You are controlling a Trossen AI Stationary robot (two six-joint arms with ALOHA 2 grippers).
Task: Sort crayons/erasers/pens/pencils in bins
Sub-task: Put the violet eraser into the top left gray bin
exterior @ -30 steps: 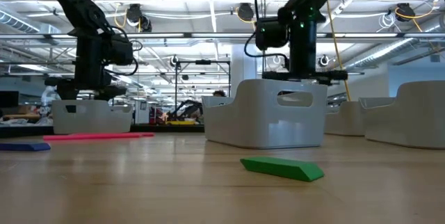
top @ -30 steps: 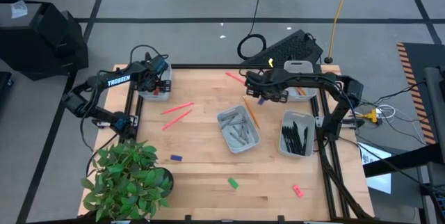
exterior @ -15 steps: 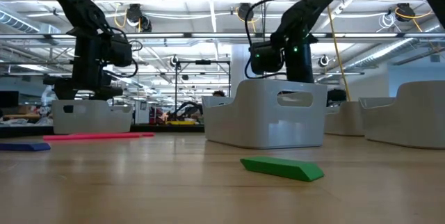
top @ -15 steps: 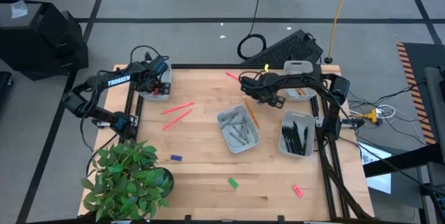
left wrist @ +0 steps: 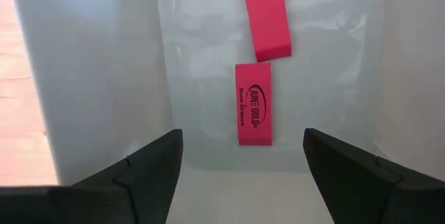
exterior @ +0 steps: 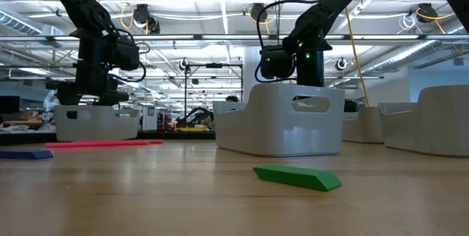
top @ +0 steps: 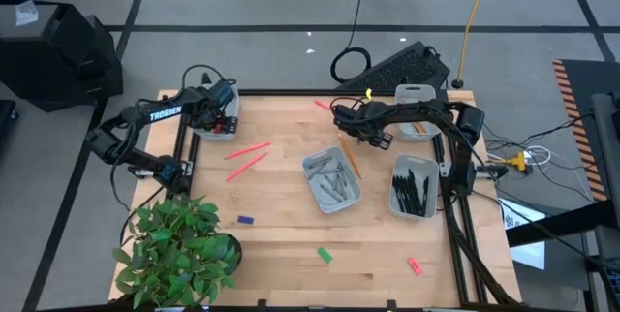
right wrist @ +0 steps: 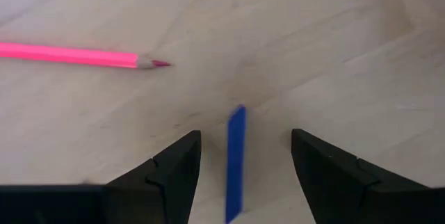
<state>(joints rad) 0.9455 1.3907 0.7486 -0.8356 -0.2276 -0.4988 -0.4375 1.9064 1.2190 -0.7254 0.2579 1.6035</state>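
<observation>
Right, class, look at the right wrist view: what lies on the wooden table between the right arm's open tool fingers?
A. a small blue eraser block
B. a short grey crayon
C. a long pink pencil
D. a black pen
A: the small blue eraser block lies on the wooden table between the open fingers of the right tool, while the long pink pencil lies apart, off to one side.

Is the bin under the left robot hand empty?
No. The left gripper hangs open over the bin, and two pink erasers lie flat on its floor, end to end.
</observation>
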